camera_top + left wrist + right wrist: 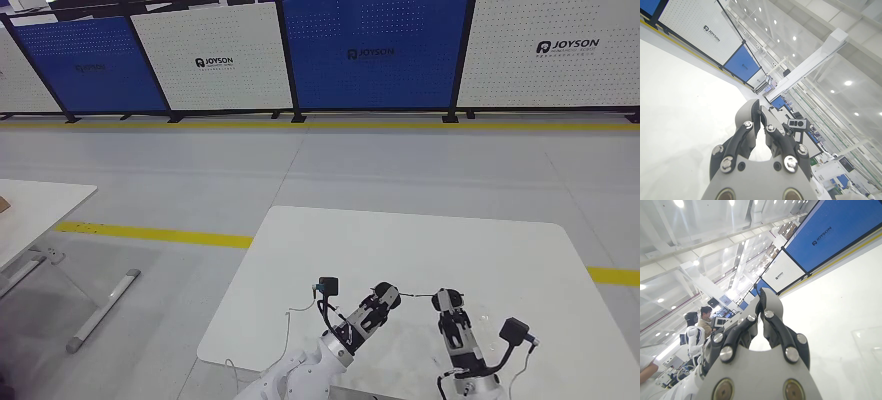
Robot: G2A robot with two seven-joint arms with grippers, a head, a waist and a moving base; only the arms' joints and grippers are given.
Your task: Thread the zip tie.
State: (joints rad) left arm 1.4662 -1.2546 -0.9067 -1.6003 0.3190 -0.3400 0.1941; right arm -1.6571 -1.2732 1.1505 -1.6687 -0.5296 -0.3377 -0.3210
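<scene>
Over the white table point(400, 240), the robot's two grippers sit close together, tips toward each other. The right gripper point(761, 293) pinches a thin black zip tie point(755, 287), whose end pokes just past its fingertips. The left gripper point(759, 109) is pressed together on a second thin black tie, the two ties' ends meeting in the gap between them.

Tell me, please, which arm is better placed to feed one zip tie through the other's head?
Left, probably. The right pincer is shut on one zip tie with its head poking past the tips, a steady target; the left pincer seems to pinch a separate tie and could steer its end in.
</scene>
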